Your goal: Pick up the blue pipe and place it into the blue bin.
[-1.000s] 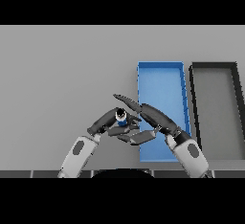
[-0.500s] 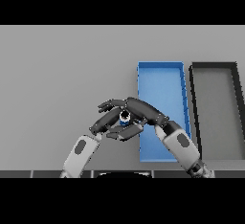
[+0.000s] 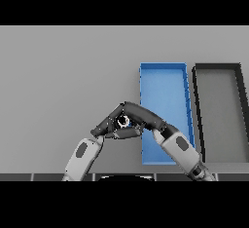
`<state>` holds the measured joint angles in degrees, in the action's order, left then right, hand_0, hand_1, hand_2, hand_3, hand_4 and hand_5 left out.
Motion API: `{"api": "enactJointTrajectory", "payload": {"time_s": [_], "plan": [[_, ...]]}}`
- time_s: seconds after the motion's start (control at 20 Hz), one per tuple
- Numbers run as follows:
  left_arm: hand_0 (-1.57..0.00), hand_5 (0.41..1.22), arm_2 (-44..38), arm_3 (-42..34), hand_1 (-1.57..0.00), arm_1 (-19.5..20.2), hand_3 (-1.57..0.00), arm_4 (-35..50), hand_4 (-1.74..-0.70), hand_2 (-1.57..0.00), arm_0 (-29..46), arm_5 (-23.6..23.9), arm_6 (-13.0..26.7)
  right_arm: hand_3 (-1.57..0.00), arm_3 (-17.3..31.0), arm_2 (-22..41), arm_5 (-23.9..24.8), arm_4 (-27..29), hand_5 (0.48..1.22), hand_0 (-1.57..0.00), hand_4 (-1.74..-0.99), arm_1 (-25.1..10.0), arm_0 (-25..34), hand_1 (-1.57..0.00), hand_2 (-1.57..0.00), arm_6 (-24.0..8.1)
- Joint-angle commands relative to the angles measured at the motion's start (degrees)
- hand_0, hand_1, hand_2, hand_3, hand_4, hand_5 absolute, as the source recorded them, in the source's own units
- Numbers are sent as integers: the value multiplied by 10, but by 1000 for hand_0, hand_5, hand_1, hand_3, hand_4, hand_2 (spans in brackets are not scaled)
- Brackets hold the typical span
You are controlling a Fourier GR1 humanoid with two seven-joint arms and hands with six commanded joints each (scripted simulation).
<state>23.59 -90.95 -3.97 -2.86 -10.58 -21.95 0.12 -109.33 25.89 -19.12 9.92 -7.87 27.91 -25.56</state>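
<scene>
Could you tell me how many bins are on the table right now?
2. The blue bin sits right of centre, its near end partly behind the right arm. The black bin lies beside it, further right. Nothing suggests a hidden third.

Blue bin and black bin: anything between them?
Head view: only a bare strip of grey table separates the blue bin from the black bin.
</scene>
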Motion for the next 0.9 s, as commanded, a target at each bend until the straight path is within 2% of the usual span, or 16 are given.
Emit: {"api": "enactJointTrajectory", "payload": {"time_s": [0.0, 0.15, 0.25, 0.35, 0.4, 0.45, 0.5, 0.6, 0.65, 0.85], "plan": [[-1571, 1221, -3, 0, -1571, 0, -1437, -3, -1722, -1571, -1, 3, -4, -1400, 1, 0, 0, -3, 1071, -1478, -1692, -5, 5, -1478, -1482, 2], [-1571, 1221, 0, -10, -1571, 0, -1428, -11, -1730, -1571, 2, 8, 0, -1484, 3, 3, 12, 6, 1144, -1523, -1716, -9, 5, -1523, -1526, 26], [-1571, 1221, -2, -9, -1571, 4, -1422, -17, -1731, -1571, -4, 15, -6, -1515, 0, 5, 31, 0, 1172, -1540, -1725, -6, 7, -1540, -1542, 20], [-1571, 1221, -4, -9, -1571, 10, -1454, -33, -1724, -1571, -6, 27, -21, -1535, -1, 10, 42, -11, 1190, -1551, -1731, -5, 3, -1551, -1552, 33], [-1462, 1221, -1, -13, -1342, 13, -1166, -44, -1599, -1293, -4, 33, -20, -1542, -2, 10, 44, -14, 1196, -1555, -1733, -12, 3, -1555, -1556, 38], [-1169, 1221, -3, -14, -1073, 19, -933, -39, -1475, -1034, -9, 24, -16, -1548, -1, 12, 46, -13, 1201, -1558, -1734, -11, 7, -1558, -1559, 36], [-935, 1221, -7, -10, -858, 28, -746, -39, -1372, -827, -11, 4, -18, -1553, -3, 17, 45, -9, 1205, -1561, -1736, -10, 2, -1561, -1561, 26], [-598, 1221, -3, -8, -549, 30, -477, -59, -1206, -529, -10, -17, -13, -1559, -8, 24, 49, -18, 1211, -1565, -1738, -7, -2, -1565, -1565, 6], [-478, 1132, -6, -10, -439, 36, -381, -73, -1136, -423, -7, -21, -20, -1562, -7, 23, 52, -21, 1213, -1566, -1738, -5, 1, -1566, -1566, -6], [-195, 770, -9, -20, -179, 23, -156, -71, -996, -173, 0, -15, 35, -1567, -4, 25, 51, -42, 1218, -1569, -1740, 5, -3, -1569, -1569, -7]]}}
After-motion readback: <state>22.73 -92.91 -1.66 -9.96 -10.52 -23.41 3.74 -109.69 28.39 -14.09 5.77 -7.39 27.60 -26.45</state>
